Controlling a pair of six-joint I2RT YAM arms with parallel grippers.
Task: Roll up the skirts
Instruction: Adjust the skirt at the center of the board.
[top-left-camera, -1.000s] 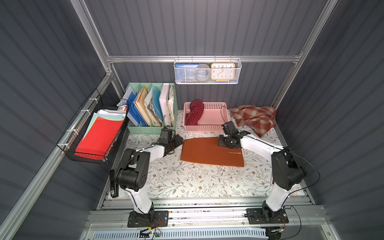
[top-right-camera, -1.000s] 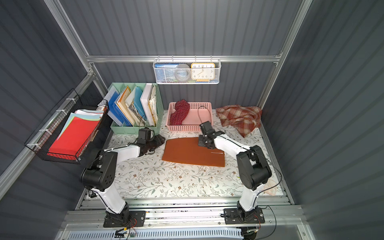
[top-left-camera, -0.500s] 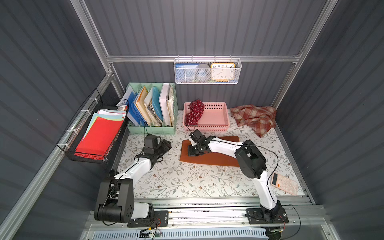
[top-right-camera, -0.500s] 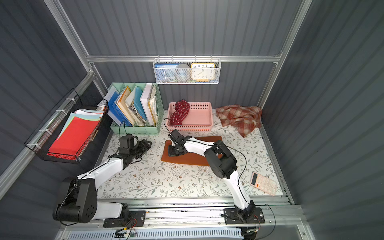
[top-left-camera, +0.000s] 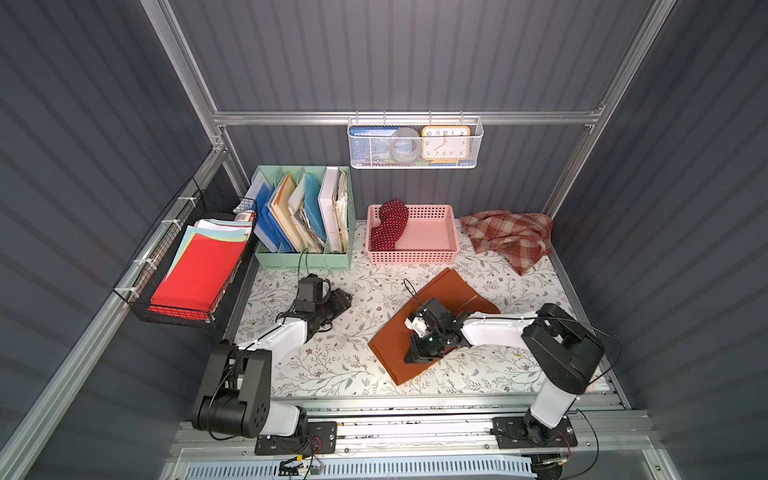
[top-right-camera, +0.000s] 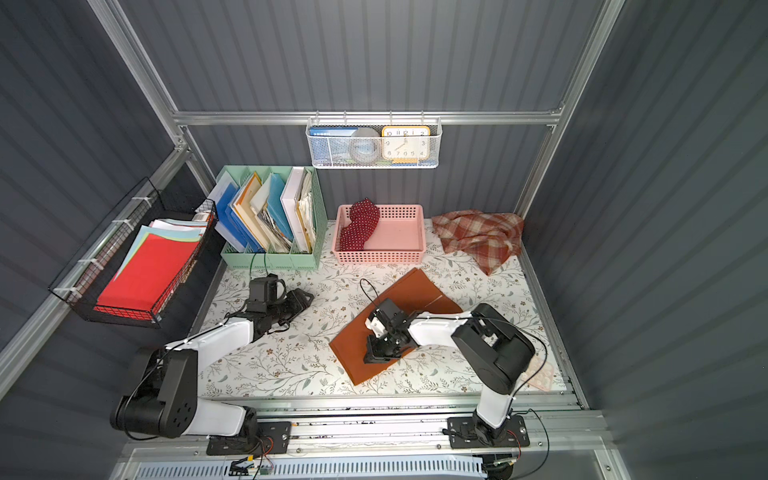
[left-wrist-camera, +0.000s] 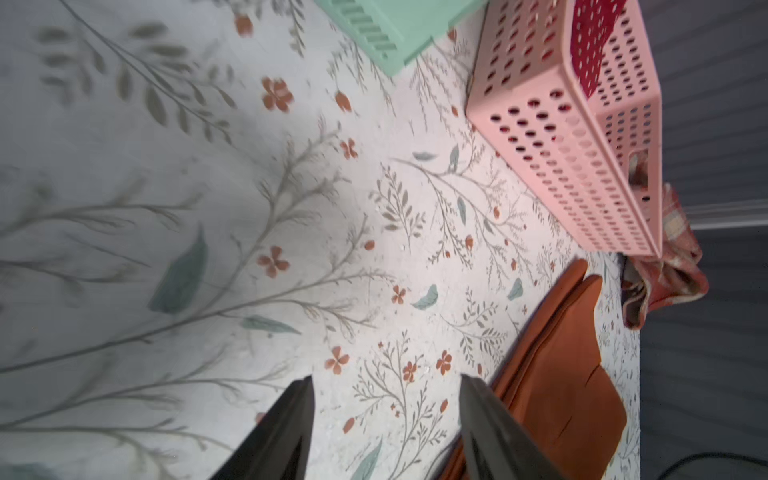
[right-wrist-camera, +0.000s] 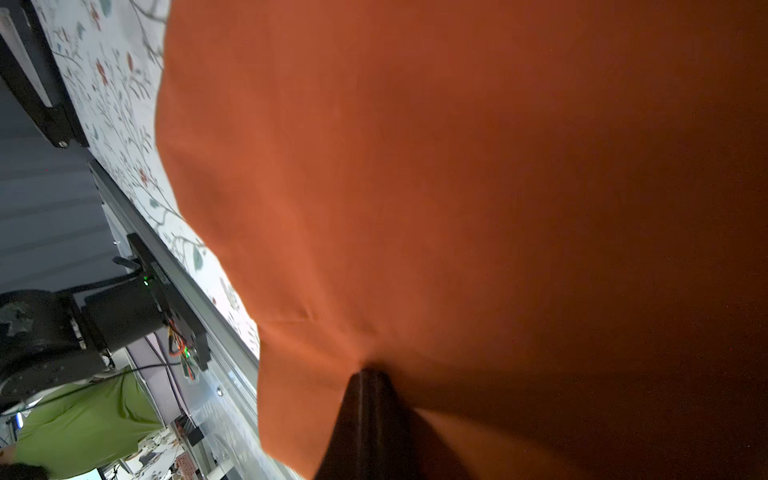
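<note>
Rust-orange plain cloth skirt (top-left-camera: 444, 291) lies flat and slantwise on the floral-printed worktop (top-left-camera: 332, 365), the right arm's fingers (right-wrist-camera: 365, 415) together, seemingly pinching a fold of it. Left arm's fingers (left-wrist-camera: 282, 428) stand apart over bare worktop, holding nothing. Dark red polka-dot skirt (top-left-camera: 388, 226) drapes in the pink perforated basket (top-left-camera: 415, 257); red-and-cream plaid woolly skirt (top-left-camera: 507, 237) lies crumpled beside it
</note>
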